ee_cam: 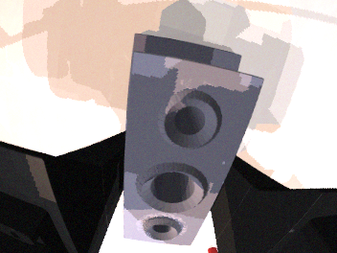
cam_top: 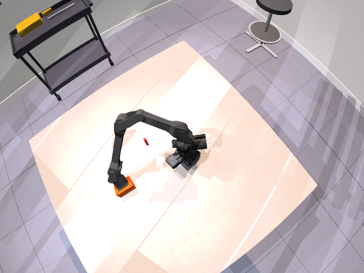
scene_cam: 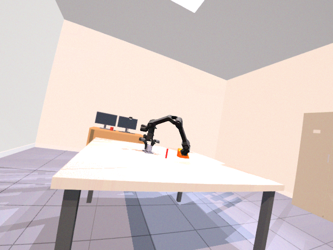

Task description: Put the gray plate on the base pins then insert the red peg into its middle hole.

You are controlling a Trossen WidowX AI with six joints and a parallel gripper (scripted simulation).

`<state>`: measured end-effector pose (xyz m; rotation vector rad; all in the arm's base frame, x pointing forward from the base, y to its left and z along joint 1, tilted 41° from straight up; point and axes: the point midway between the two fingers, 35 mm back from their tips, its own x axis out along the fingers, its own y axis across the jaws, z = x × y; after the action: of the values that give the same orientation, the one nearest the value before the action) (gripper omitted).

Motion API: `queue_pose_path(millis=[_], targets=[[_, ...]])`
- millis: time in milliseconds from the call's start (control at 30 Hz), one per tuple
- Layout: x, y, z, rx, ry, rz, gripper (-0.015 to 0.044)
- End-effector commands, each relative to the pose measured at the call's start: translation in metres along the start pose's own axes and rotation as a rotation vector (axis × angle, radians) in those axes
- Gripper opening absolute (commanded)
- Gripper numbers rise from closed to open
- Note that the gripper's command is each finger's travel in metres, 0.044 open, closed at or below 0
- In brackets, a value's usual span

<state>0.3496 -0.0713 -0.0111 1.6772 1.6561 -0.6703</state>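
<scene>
My gripper (scene_cam: 148,146) (ee_cam: 171,139) points down and is shut on the gray plate (scene_cam: 148,148) (ee_cam: 201,160), one finger on each long side. The plate shows three holes in the wrist view. It is right above the dark gray base (scene_cam: 144,151) (ee_cam: 191,49), whose end shows past the plate's far edge. No clear gap shows between them in the exterior view. The pins are hidden, and I cannot tell whether the plate lies fully flat. The red peg (cam_top: 146,141) (scene_cam: 166,153) (ee_cam: 213,250) stands upright on the table, apart from the gripper.
The arm's orange mount (cam_top: 126,191) (scene_cam: 179,153) sits on the pale table (cam_top: 249,164) (scene_cam: 161,174), with the peg between it and the base in the exterior view. A black cart (cam_top: 77,69) and a round stool (cam_top: 275,6) stand off the table.
</scene>
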Motion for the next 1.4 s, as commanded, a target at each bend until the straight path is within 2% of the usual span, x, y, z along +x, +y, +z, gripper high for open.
queue_pose_path(millis=[0, 167, 733, 933, 1200, 1367], targets=[[-0.001, 0.0, 0.0, 0.001, 0.0, 0.0, 0.0], [-0.001, 0.0, 0.0, 0.001, 0.0, 0.0, 0.0], [-0.001, 0.0, 0.0, 0.001, 0.0, 0.0, 0.044], [-0.009, 0.001, 0.001, 0.001, -0.001, 0.0, 0.044], [-0.11, 0.001, 0.002, 0.006, -0.003, -0.001, 0.044], [-0.118, 0.003, 0.003, 0.006, -0.002, -0.001, 0.044]])
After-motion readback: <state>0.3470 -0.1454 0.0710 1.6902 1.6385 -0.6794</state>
